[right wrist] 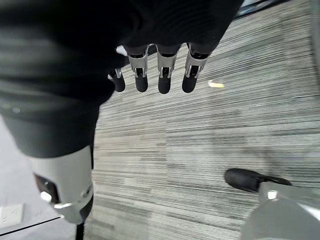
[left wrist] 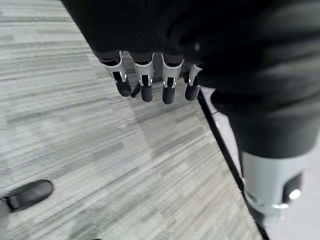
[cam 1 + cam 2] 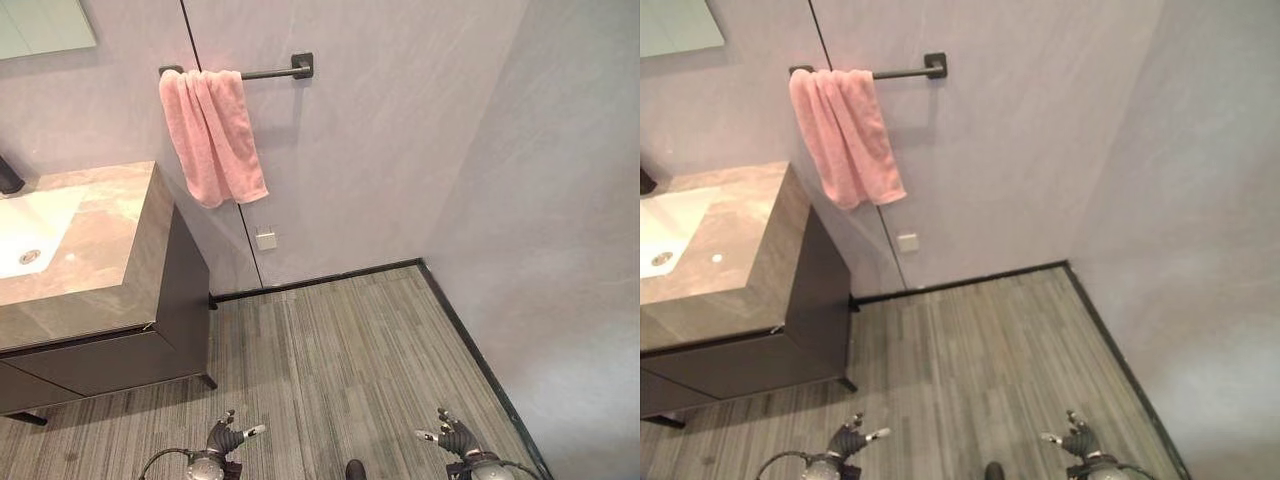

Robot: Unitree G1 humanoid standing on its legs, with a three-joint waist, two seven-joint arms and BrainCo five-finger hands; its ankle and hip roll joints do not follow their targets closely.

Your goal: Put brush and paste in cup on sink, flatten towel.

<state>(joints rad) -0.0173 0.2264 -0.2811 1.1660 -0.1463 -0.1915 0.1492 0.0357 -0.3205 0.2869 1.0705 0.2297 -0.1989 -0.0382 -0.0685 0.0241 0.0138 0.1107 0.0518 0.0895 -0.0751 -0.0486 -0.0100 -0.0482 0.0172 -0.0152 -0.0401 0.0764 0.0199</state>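
Observation:
A pink towel [image 3: 210, 135] hangs bunched up at the left end of a dark wall bar [image 3: 270, 71]. Below and to its left stands a stone-topped vanity [image 3: 100, 235] with a white sink basin [image 3: 25, 230] set into it. My left hand [image 3: 225, 437] and right hand [image 3: 455, 437] hang low over the floor, far from the towel and the sink. In the wrist views the left fingers [image 2: 146, 82] and the right fingers [image 1: 162, 75] are relaxed and hold nothing.
A black tap [image 3: 8, 178] stands at the back of the basin, under a mirror [image 3: 40, 25]. A white wall socket [image 3: 266, 238] sits below the towel. Grey walls meet in a corner at the right. A small yellow scrap [image 1: 216, 84] lies on the striped floor.

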